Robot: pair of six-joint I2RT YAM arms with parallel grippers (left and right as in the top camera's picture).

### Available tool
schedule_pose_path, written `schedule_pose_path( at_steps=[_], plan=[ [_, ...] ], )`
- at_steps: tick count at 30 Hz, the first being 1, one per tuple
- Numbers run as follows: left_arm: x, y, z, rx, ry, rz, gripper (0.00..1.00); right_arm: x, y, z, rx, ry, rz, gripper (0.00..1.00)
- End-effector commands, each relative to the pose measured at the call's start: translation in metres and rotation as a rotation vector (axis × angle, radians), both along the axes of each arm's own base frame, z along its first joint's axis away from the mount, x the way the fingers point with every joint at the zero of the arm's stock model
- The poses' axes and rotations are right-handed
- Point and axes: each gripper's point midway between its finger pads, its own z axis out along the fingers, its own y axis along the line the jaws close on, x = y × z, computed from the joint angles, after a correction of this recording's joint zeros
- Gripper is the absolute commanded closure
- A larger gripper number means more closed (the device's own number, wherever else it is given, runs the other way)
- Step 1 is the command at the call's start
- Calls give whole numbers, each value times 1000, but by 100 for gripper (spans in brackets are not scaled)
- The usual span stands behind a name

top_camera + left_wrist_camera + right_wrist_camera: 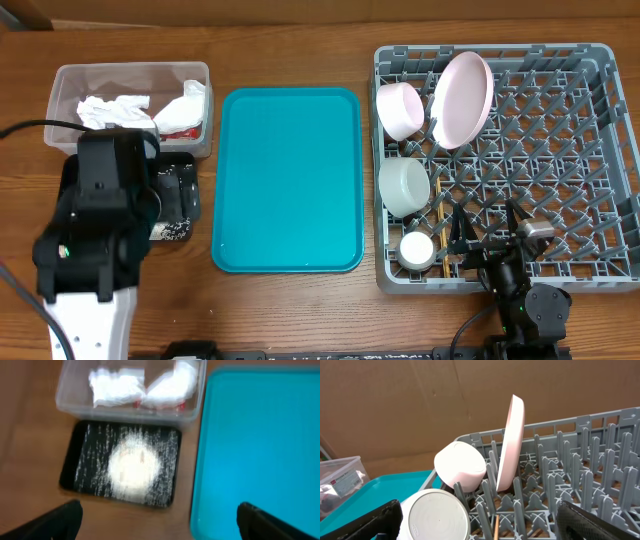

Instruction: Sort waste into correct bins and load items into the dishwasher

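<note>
The desk (300,310) carries the grey dish rack (500,50) on the right, loaded with the plate (462,98), bowls (405,187) and cup (417,248). The teal tray (290,180) lies between rack and bins. The clear tub (130,68) holds the napkins (115,108); touching its near side, the black tray (80,467) holds the rice (135,462). The left pincer (160,510), fingers spread and empty, hangs above that tray, whose long side runs across its opening, the rice ahead of it. The right pincer (479,507), likewise spread and empty, sits at the rack's near edge, so I judge it the nearer arm for rack work.
</note>
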Motion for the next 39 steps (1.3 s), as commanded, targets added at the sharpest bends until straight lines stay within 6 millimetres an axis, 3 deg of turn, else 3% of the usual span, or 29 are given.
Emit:
schedule_pose_path(
  at_steps=[1, 6, 11, 14, 20, 26, 39],
  plan=[
    [16, -9, 6, -17, -231, -53, 0, 0, 0, -1, 0, -5, -1, 0],
    [23, -28, -9, -14, -560, -191, 0, 0, 0, -1, 0, -5, -1, 0],
    [-2, -29, -47, 2, -784, -204, 0, 0, 0, -1, 0, -5, -1, 0],
    [-11, -28, -69, 4, -795, -208, 0, 0, 0, -1, 0, -5, -1, 0],
    [-19, -29, -95, 79, -807, -251, 0, 0, 0, -1, 0, -5, -1, 0],
    [-24, -29, -130, 77, -726, -256, 0, 0, 0, -1, 0, -5, -1, 0],
    [-25, -30, -123, 57, -760, -247, 0, 0, 0, -1, 0, -5, -1, 0]
  ],
)
